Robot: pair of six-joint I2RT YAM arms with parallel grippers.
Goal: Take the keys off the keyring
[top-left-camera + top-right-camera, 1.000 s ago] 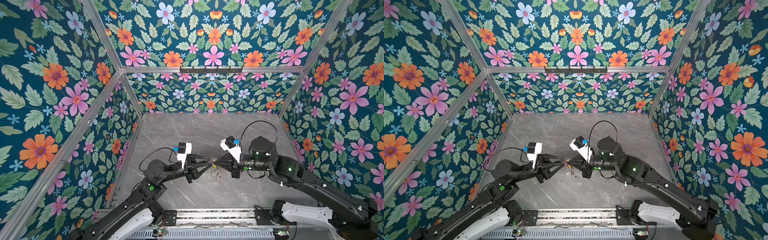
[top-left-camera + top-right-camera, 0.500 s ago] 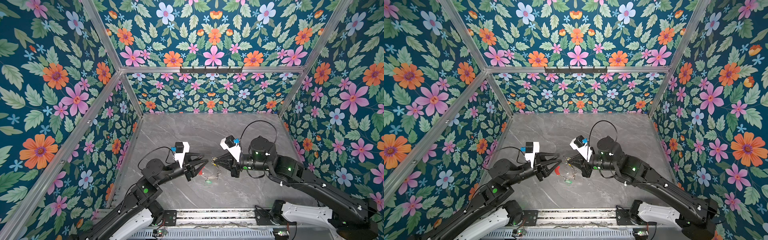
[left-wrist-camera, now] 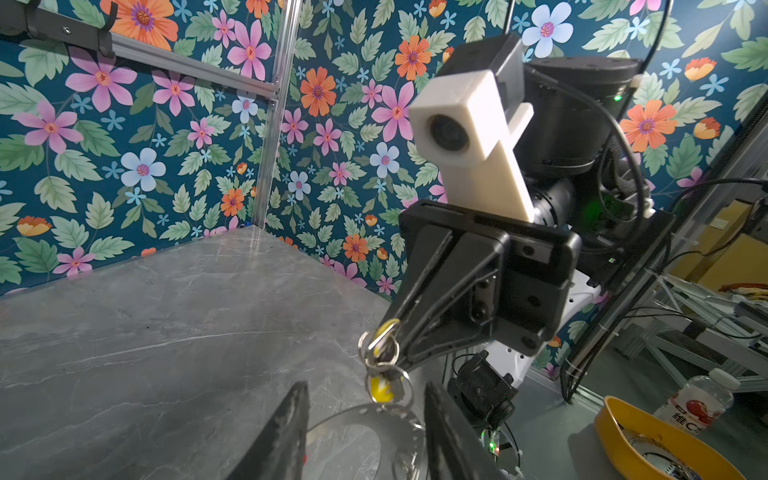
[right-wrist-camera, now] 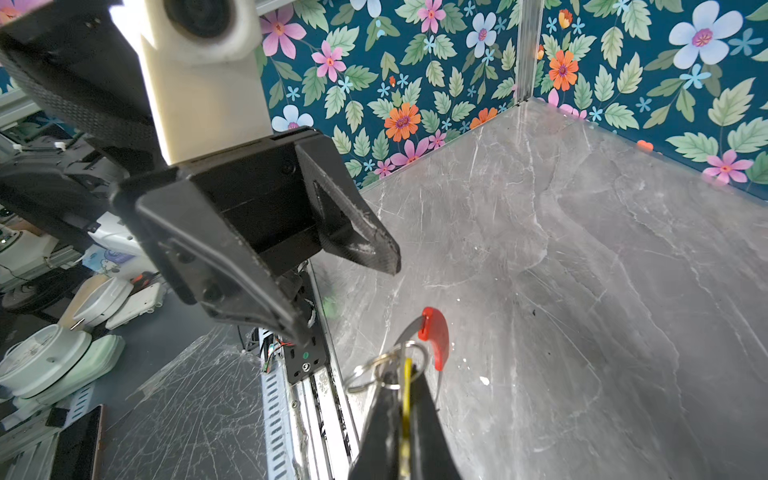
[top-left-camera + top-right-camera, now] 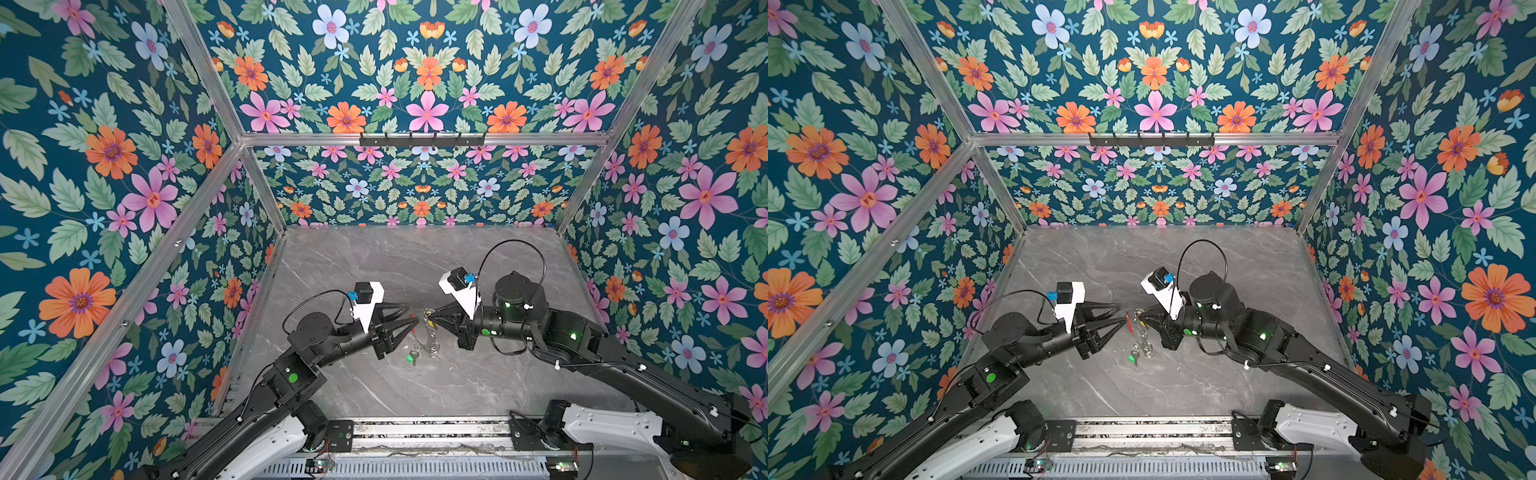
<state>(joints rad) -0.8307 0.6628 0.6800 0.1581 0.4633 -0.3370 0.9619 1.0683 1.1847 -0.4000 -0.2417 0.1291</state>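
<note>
My right gripper [image 5: 432, 322] is shut on the short yellow key [image 3: 380, 388], held above the table, and small silver loops bunch at its tip [image 4: 401, 376]. The grey keyring [image 3: 399, 419] hangs from that key with its red segment [image 4: 434, 334] toward my left arm. The key with the green tag [image 5: 411, 356] dangles at the bottom, well above the table; both top views show it [image 5: 1133, 356]. My left gripper [image 5: 411, 318] is open. Its fingers [image 3: 291, 428] stand on either side of the ring's upper rim without pinching it.
Floral walls close in the grey marble table [image 5: 415, 257] on three sides, with a black hook rail [image 5: 422, 139] high on the back wall. A metal rail [image 5: 415, 432] runs along the front edge. Outside stand a yellow bowl [image 3: 648, 440] and a bottle [image 3: 698, 399].
My left gripper drew back to the left, then came in toward the ring again with its jaws wider. The ring swung meanwhile. The right gripper stayed shut in place.
</note>
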